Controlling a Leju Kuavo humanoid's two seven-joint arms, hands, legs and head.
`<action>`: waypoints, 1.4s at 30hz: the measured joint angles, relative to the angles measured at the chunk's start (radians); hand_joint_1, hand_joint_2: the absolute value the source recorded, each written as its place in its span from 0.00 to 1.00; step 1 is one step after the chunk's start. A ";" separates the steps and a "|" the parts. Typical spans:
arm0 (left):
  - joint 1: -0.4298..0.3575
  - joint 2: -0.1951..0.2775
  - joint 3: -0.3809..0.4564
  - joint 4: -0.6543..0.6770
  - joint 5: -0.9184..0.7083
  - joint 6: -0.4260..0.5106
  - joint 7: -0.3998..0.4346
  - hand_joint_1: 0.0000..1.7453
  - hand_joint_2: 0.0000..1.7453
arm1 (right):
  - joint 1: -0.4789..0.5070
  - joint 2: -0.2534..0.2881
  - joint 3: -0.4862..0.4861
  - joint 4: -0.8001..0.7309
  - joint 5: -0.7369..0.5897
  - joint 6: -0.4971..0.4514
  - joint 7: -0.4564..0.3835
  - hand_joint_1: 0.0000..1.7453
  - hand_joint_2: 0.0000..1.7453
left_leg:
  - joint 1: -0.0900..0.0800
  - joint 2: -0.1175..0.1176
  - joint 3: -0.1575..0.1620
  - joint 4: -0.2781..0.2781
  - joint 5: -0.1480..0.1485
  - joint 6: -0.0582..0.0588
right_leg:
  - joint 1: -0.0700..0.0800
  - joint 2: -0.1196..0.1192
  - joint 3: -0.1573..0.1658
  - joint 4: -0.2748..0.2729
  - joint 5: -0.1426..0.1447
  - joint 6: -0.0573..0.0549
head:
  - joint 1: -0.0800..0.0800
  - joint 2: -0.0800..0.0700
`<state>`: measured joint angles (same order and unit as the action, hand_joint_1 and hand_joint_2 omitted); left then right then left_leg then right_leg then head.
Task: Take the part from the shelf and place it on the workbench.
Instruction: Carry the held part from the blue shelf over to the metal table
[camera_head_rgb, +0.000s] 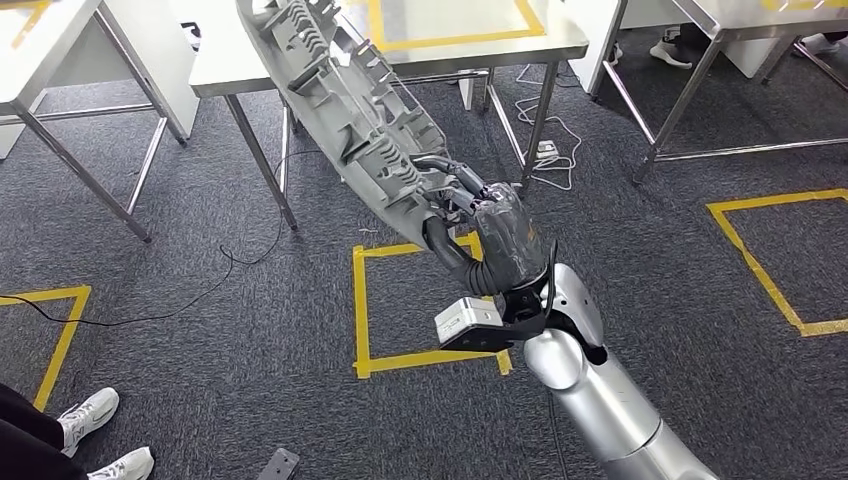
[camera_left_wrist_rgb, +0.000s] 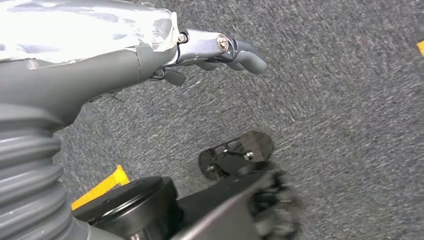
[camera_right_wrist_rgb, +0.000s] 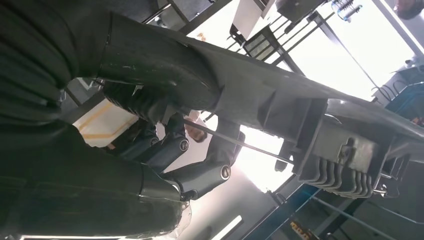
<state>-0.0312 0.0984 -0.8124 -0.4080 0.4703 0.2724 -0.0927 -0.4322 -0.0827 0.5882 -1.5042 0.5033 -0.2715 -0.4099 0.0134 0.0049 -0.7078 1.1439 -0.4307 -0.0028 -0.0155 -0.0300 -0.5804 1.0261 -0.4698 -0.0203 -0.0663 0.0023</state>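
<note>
Several white-topped steel-legged workbenches stand ahead of us and to the sides on grey carpet. Our right hand (camera_head_rgb: 478, 215) grasps the long grey ribbed plastic part (camera_head_rgb: 350, 100) by its near end, tilted in the air above the floor. Our left hand (camera_left_wrist_rgb: 210, 52) hangs empty, fingers loosely extended.

You have no text, label, brand or number clear enough to read anywhere in these views. The grey ribbed part (camera_head_rgb: 345, 95) carries moulded ribs but no legible lettering, and the small white box at the right wrist (camera_head_rgb: 468, 318) shows no marking you can make out. The yellow tape squares (camera_head_rgb: 400, 300) on the carpet are plain outlines with no characters on them.
</note>
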 joint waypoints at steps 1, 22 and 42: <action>-0.002 0.001 0.000 0.000 0.000 0.000 0.000 0.00 1.00 | -0.001 0.000 0.000 0.000 0.001 0.000 -0.001 1.00 1.00 | -0.005 0.005 0.032 -0.061 0.019 0.009 | 0.003 -0.002 0.003 -0.001 -0.002 0.002 | 0.000 0.000; -0.009 -0.012 0.000 0.006 -0.002 0.000 -0.003 0.00 1.00 | 0.000 -0.009 -0.007 -0.005 0.012 0.010 -0.004 1.00 1.00 | -0.010 -0.041 0.100 -0.137 0.010 0.029 | -0.009 0.033 -0.034 -0.014 0.046 0.034 | 0.006 0.000; -0.005 -0.012 0.004 0.004 0.001 0.000 0.004 0.00 1.00 | 0.001 -0.004 -0.028 -0.010 0.012 0.010 -0.002 1.00 1.00 | 0.008 -0.030 0.157 -0.220 0.034 0.037 | -0.017 0.035 -0.163 0.232 -0.049 0.044 | 0.010 0.000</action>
<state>-0.0366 0.0868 -0.8086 -0.4044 0.4715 0.2725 -0.0885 -0.4314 -0.0869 0.5601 -1.5141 0.5158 -0.2613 -0.4118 0.0211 -0.0253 -0.5505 0.9241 -0.3963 0.0340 -0.0326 0.0046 -0.7429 1.2585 -0.5187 0.0233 -0.0564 0.0023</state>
